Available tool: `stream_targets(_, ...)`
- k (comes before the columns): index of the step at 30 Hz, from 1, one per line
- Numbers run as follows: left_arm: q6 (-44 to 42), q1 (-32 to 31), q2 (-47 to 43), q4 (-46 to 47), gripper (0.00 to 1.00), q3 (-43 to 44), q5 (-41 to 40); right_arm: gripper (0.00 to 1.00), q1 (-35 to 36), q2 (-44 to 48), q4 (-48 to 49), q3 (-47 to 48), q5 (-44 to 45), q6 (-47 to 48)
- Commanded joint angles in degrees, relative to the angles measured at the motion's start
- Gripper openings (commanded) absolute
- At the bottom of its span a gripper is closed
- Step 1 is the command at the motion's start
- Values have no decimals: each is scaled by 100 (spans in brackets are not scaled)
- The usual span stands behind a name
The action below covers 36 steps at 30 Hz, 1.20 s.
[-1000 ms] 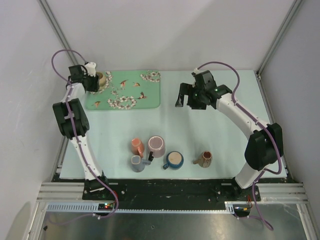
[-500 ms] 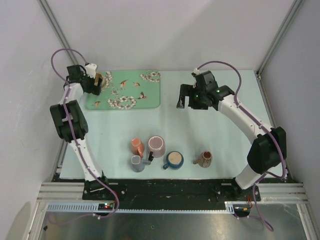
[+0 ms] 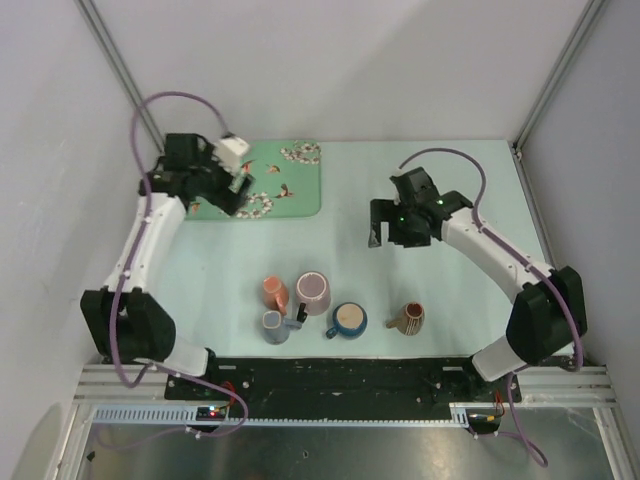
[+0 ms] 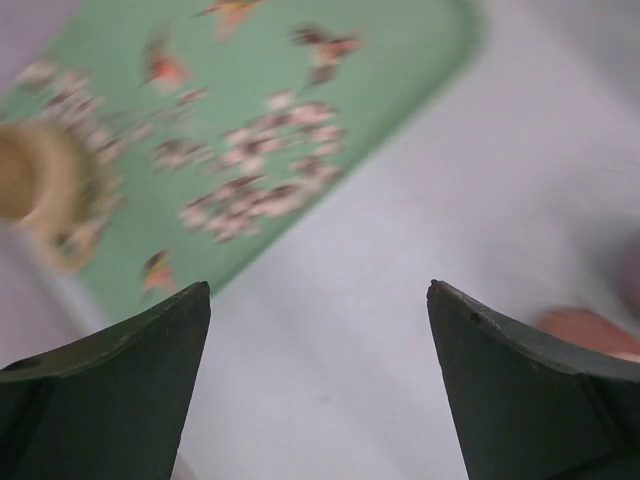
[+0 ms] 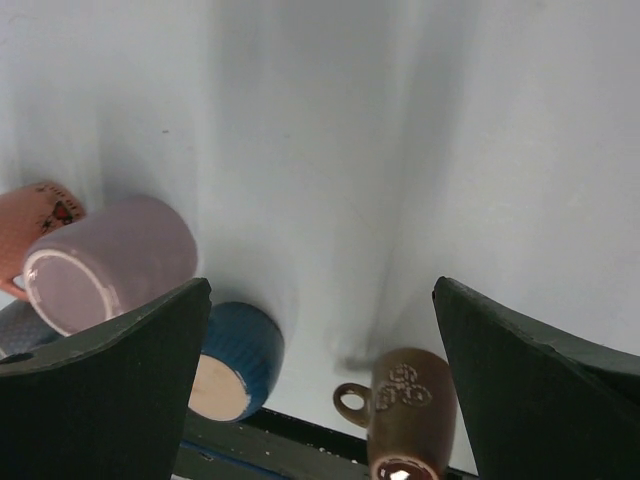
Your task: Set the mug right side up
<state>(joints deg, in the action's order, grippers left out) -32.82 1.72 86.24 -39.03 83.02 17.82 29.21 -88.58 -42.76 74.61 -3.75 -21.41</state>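
Pale blue-white tabletop (image 3: 440, 170): carries everything; both arm bases sit at its near edge.
Green rectangular tray with flower-and-bird print (image 3: 300, 200): lies flat on the far-left part of the table.
White-and-black left arm with purple cable (image 3: 150, 235): reaches to the far left, wrist over the tray.
Matching right arm (image 3: 490, 250): bent in toward the middle, wrist above bare tabletop right of centre.
Left gripper (image 4: 318, 290): jaws spread wide, nothing between them; hangs over the tray's near-left part. Its wrist view is motion-blurred.
Right gripper (image 5: 322, 283): jaws spread wide, holding nothing, bare table directly below.
Mauve-pink ceramic mug (image 3: 312, 293): near-centre of the table, appears to stand upside down; flat end faces near-left in the right wrist view.
Dark blue textured mug with a cream end face (image 3: 347, 320): just right of the pink mug and nearer the edge, standing, end face up.
Brown mug with stamped swirl marks (image 3: 406, 319): rightmost, apart from the rest, standing upright, mouth up.
Salmon-orange mug (image 3: 275, 291): just left of the pink mug; orientation can't be told.
Grey-blue mug with dark handle (image 3: 272, 326): nearest-left of the group, handle pointing right; orientation can't be told.
Tan mug (image 4: 30, 190): on the tray near its far-left corner, mouth seemingly up, blurred; hidden under the left arm in the top view.
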Motion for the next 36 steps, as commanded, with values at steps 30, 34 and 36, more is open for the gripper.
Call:
stream_targets(30, 2547, -206, -2111, -398, 99, -1492, -457, 99, 4153, -2131, -1233, 2076, 2746, -2056)
stream_targets(34, 2565, -198, -2136, -371, 100, -1473, -388, 99, 3880, -2332, -1223, 2150, 2847, -1970)
stream_targets(36, 2562, -198, -2161, -365, 99, -1456, -408, 99, 3710, -2366, -1236, 2120, 3063, -1851)
